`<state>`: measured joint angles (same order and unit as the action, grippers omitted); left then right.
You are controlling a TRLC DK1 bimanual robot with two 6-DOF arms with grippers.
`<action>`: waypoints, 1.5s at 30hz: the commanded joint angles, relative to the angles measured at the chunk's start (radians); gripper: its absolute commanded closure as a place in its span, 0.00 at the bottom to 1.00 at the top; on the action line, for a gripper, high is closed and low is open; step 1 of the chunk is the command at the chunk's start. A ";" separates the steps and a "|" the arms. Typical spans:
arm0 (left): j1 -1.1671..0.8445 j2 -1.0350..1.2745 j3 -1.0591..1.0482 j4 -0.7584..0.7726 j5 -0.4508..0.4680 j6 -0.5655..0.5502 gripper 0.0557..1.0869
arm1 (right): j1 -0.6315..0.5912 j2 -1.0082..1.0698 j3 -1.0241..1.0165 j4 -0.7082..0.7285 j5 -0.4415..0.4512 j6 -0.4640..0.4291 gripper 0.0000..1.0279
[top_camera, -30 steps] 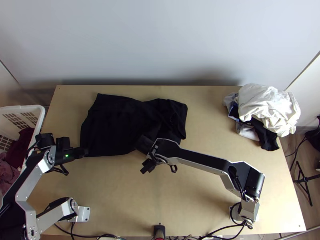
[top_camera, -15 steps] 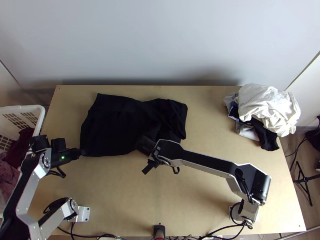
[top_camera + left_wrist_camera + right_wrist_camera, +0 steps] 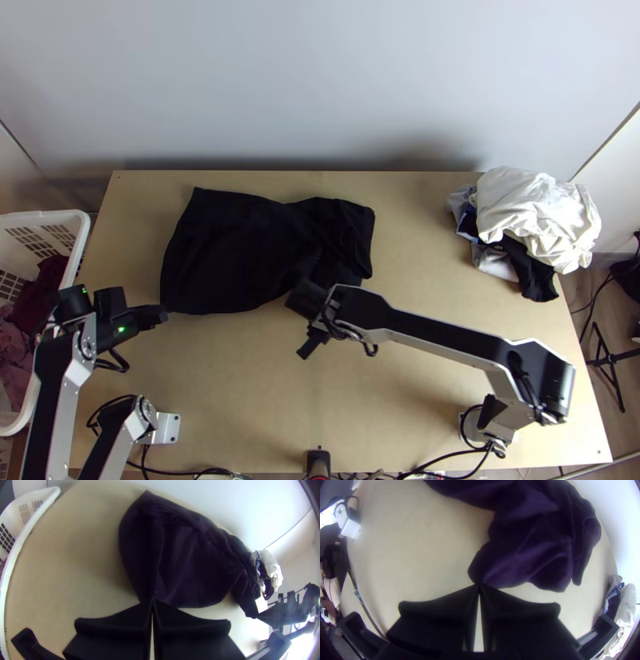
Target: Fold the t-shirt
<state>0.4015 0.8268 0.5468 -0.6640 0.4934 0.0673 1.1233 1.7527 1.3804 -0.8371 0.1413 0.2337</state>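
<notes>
The black t-shirt [image 3: 232,248] lies at the table's far left and middle, its left part fairly flat, its right part rumpled and overlapping. My left gripper [image 3: 162,310] is at its near left corner; in the left wrist view the left gripper [image 3: 152,601] is shut on that corner of the t-shirt [image 3: 196,563]. At the near edge, toward the shirt's right part, is my right gripper [image 3: 294,294]. The right wrist view has the right gripper [image 3: 479,585] shut on a bit of the t-shirt's edge [image 3: 526,550].
A heap of white, grey and dark clothes [image 3: 536,216] lies at the table's far right. A white basket [image 3: 76,240] with dark red and pink cloth stands off the left edge. Bare wood [image 3: 240,376] stretches between the shirt and the near edge.
Both grippers have shifted slightly: the left a little toward the near edge, the right a little to the right. The right arm's elbow has swung right, and the shirt's near edge has changed slightly.
</notes>
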 commanded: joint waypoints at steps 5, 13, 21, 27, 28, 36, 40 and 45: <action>0.031 -0.226 0.065 -0.045 0.177 -0.061 0.96 | -0.054 -0.197 -0.015 -0.120 -0.086 -0.034 0.96; 0.034 -0.141 0.206 -0.045 0.223 -0.152 0.96 | -0.221 -0.280 0.197 -0.123 -0.100 -0.065 0.96; 0.079 0.169 0.309 0.058 0.217 -0.256 0.96 | -0.375 -0.223 0.261 0.078 -0.101 -0.125 0.96; 0.091 0.382 0.395 0.164 0.182 -0.336 0.96 | -0.416 -0.125 0.292 0.130 -0.112 -0.132 0.96; 0.082 0.406 0.406 0.182 0.174 -0.351 0.96 | -0.422 -0.108 0.299 0.139 -0.115 -0.132 0.96; -0.003 0.637 0.528 0.264 0.083 -0.426 0.96 | -0.476 0.036 0.373 0.201 -0.149 -0.126 0.96; -0.053 0.736 0.593 0.285 0.025 -0.446 0.96 | -0.497 0.076 0.370 0.216 -0.157 -0.128 0.96; -0.098 0.842 0.662 0.317 -0.021 -0.474 0.96 | -0.542 0.091 0.322 0.254 -0.160 -0.134 0.96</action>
<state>0.3634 1.5154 1.1145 -0.3904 0.5354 -0.3679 0.6338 1.7996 1.7329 -0.6285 -0.0109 0.1055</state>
